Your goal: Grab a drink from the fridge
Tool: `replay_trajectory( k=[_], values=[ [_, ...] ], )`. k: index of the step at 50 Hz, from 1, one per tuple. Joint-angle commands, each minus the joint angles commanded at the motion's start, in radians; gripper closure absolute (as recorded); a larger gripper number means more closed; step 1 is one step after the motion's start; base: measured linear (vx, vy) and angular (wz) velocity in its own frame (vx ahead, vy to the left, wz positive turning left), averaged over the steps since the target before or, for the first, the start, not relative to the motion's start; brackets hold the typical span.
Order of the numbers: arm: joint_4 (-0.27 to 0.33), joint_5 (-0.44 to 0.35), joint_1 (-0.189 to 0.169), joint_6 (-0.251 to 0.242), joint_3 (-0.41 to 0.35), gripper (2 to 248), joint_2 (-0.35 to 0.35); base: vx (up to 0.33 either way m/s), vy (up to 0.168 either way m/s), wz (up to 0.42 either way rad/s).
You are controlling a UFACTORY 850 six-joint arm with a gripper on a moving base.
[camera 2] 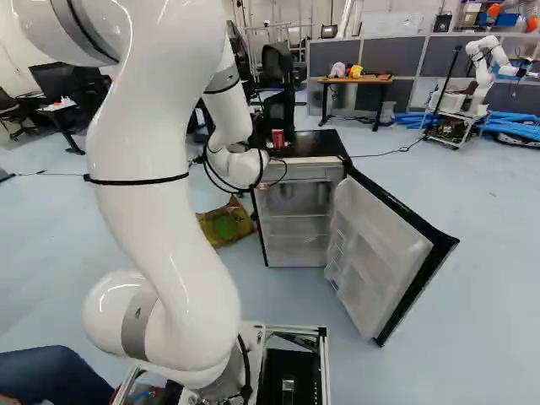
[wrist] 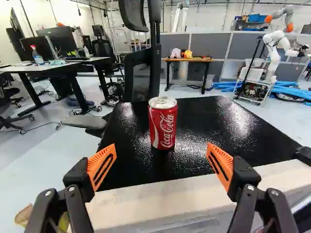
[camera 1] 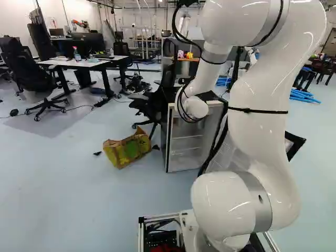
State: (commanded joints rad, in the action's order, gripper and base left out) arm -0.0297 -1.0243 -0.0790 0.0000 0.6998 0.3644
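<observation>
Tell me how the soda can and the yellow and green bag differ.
The can is red with white lettering and a silver top; the bag is yellow and green with brown.
The can is the smaller, a smooth, upright cylinder; the bag is bigger, creased and slumped.
The can stands on the fridge's black top, while the bag lies on the floor.
Both are outside the fridge.

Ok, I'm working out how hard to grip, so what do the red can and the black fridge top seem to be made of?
The red can looks like thin metal, likely aluminium: glossy printed side, bare silvery lid. The black fridge top has a pebbled sheen, suggesting textured plastic or coated metal; I can't tell which.
</observation>
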Motion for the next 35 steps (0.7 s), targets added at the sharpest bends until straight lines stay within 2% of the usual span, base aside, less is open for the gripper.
replay_trajectory(
  k=[16, 35],
  values=[
    [0.000, 0.000, -0.016, 0.000, -0.085, 3, -0.072, 0.000, 0.000, 0.000],
    [0.000, 0.000, -0.059, 0.000, -0.164, 3, -0.178, 0.000, 0.000, 0.000]
  ],
)
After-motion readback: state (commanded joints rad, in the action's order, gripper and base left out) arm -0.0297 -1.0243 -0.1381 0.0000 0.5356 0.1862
